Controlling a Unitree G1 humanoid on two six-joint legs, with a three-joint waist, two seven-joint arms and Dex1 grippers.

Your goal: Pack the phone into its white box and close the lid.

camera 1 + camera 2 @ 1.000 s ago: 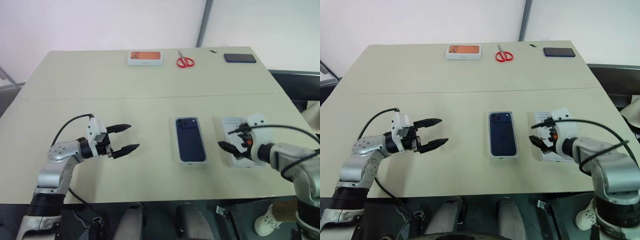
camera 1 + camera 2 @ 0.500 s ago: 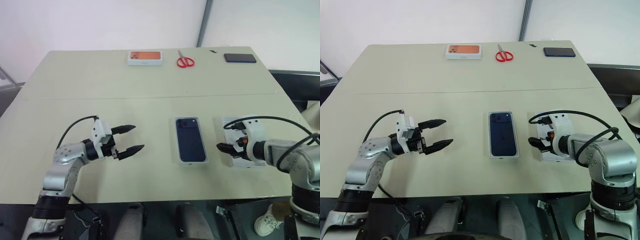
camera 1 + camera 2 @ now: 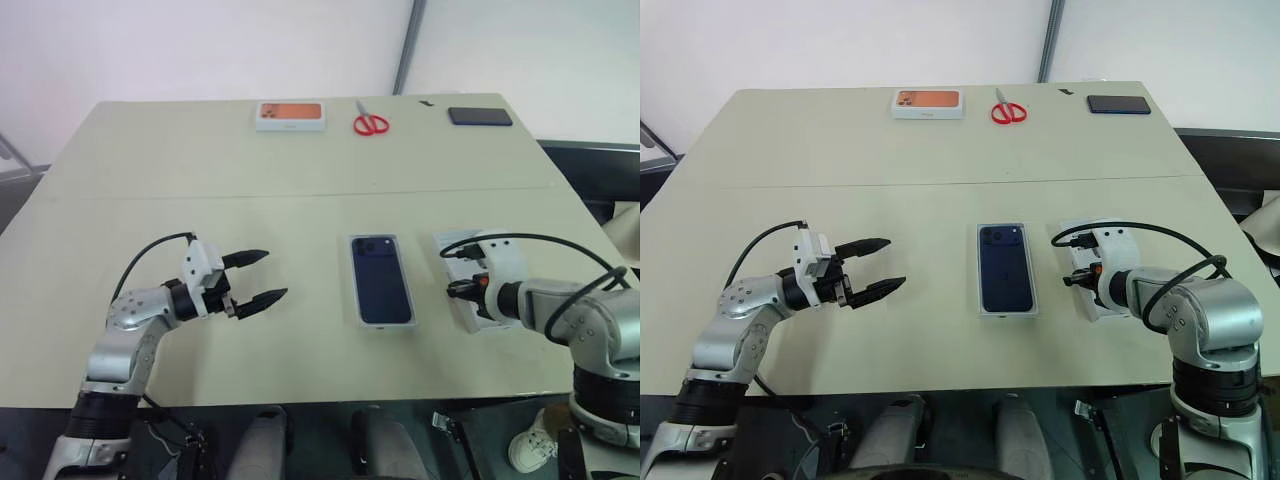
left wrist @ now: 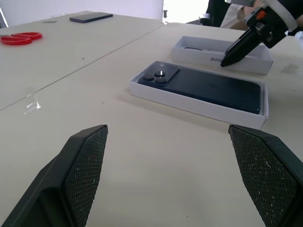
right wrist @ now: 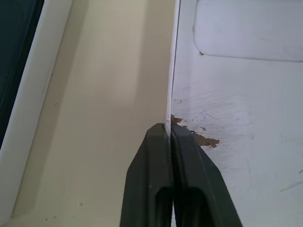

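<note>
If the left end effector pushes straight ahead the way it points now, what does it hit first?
Probably the white box with the phone lying in it, reached across bare table. The left end effector is open; depth is uncertain.

On the beige table [image 3: 200,170]: one dark blue phone [image 3: 381,277] in one white box [image 3: 358,300], one upturned white lid [image 4: 203,49], one orange-printed white box [image 3: 291,116], one pair of red-handled scissors [image 3: 371,122], one small black slab [image 3: 480,116], and two black-fingered grippers, left gripper [image 3: 262,277] and right gripper [image 3: 456,291].
</note>
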